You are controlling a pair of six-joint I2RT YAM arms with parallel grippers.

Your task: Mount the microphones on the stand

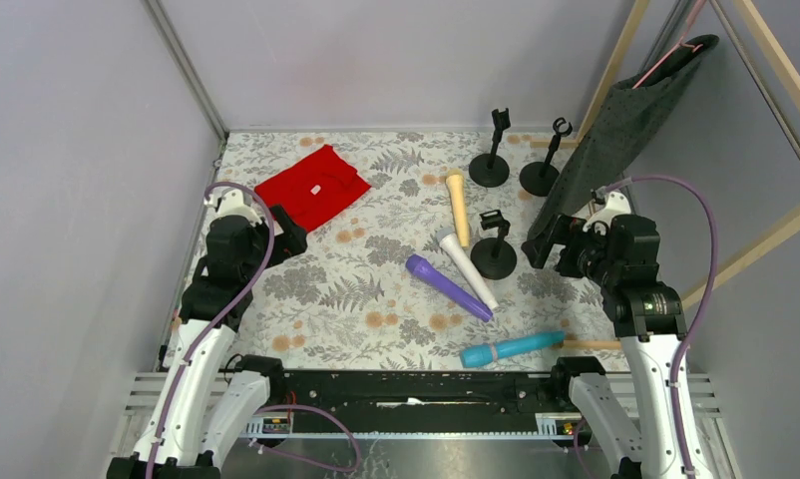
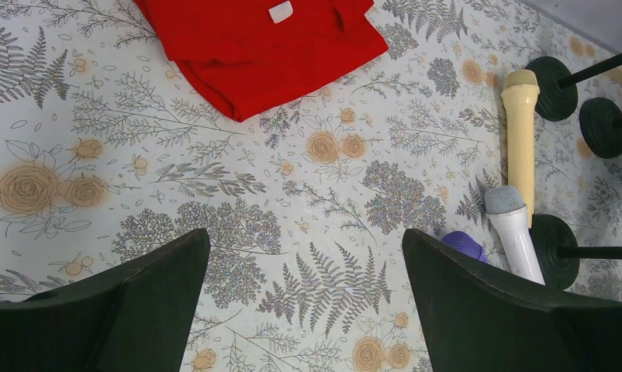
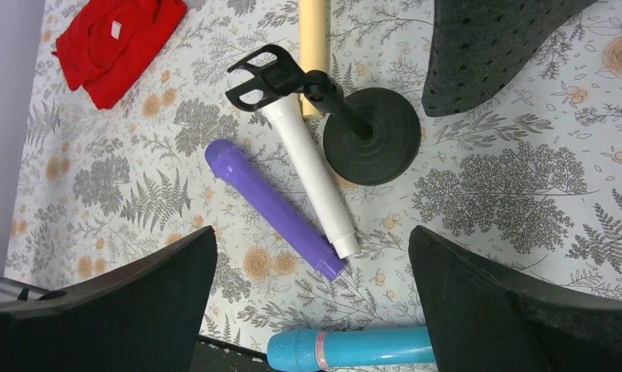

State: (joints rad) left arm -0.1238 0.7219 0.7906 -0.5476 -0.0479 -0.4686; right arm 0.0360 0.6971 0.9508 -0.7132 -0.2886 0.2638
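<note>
Light blue microphone (image 3: 354, 349) cut off at lower edge of right wrist view, cream-yellow microphone (image 3: 313, 46) cropped at top, white microphone (image 3: 312, 178) head hidden behind stand (image 3: 370, 143) clip, purple microphone (image 3: 273, 209) lying centre beside white, left gripper (image 2: 304, 232) and right gripper (image 3: 312, 232) spread wide, holding nothing, touching nothing

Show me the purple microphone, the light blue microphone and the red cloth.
purple microphone (image 3: 273, 209): right wrist view, middle of its body.
light blue microphone (image 1: 513, 348): top external view, middle of its handle.
red cloth (image 2: 269, 54): left wrist view, centre of the fabric.
</note>
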